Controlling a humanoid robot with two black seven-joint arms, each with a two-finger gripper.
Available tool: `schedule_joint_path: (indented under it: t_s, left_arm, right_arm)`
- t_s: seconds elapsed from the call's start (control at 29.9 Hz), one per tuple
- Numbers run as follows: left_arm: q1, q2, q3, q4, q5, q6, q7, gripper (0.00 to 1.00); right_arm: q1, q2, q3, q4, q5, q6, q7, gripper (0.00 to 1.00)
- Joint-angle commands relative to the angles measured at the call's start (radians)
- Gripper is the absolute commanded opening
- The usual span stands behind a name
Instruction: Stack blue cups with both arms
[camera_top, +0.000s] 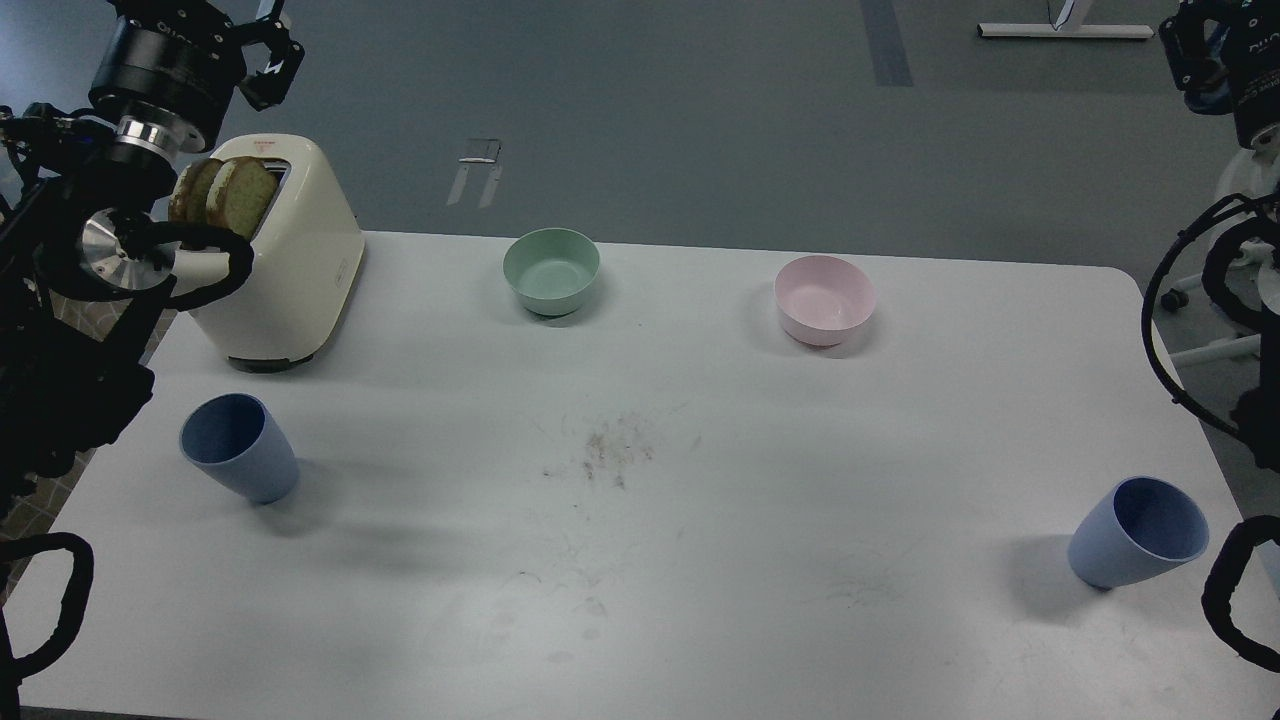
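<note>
Two blue cups stand upright on the white table (640, 560), far apart. One blue cup (240, 450) is near the left edge, in front of the toaster. The other blue cup (1140, 535) is near the front right corner. My left gripper (270, 60) is raised at the top left, above and behind the toaster, well away from the left cup; its fingers look parted with nothing between them. My right gripper (1205, 55) hangs high at the top right edge, partly cut off and dark, far from the right cup.
A cream toaster (285, 270) with bread slices in its slots stands at the back left. A mint-green bowl (551, 270) and a pink bowl (824, 299) sit along the back. Brownish marks in the tabletop's pattern show mid-table. Black arm cables loop along both side edges.
</note>
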Motion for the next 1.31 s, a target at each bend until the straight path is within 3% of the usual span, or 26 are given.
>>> schedule_joint_path:
  t_s: [0.0, 0.3, 0.57, 0.84, 0.97, 1.27]
  left_arm:
    - [0.002, 0.009, 0.005, -0.002, 0.002, 0.001, 0.001, 0.98]
    - [-0.024, 0.017, 0.013, 0.021, -0.005, 0.007, 0.001, 0.98]
    - [-0.047, 0.017, 0.010, 0.069, -0.005, -0.117, -0.008, 0.98]
    - [-0.049, 0.017, 0.011, 0.061, -0.005, -0.114, -0.010, 0.98]
    - [-0.042, 0.028, 0.016, 0.060, 0.001, -0.114, 0.011, 0.98]
    - [0.059, 0.253, 0.045, -0.052, -0.003, -0.119, 0.012, 0.96]
  right_arm:
    - [0.000, 0.016, 0.001, 0.002, 0.004, -0.001, 0.000, 1.00]
    - [0.006, 0.004, -0.001, -0.006, 0.004, 0.002, 0.000, 1.00]
    - [-0.003, -0.021, 0.004, 0.002, 0.005, 0.001, 0.000, 1.00]
    - [-0.026, -0.021, 0.009, 0.016, 0.079, -0.001, 0.002, 1.00]
    - [-0.075, -0.031, 0.021, 0.063, 0.084, -0.001, 0.002, 1.00]
    - [-0.259, -0.084, 0.085, 0.186, 0.097, 0.010, 0.000, 1.00]
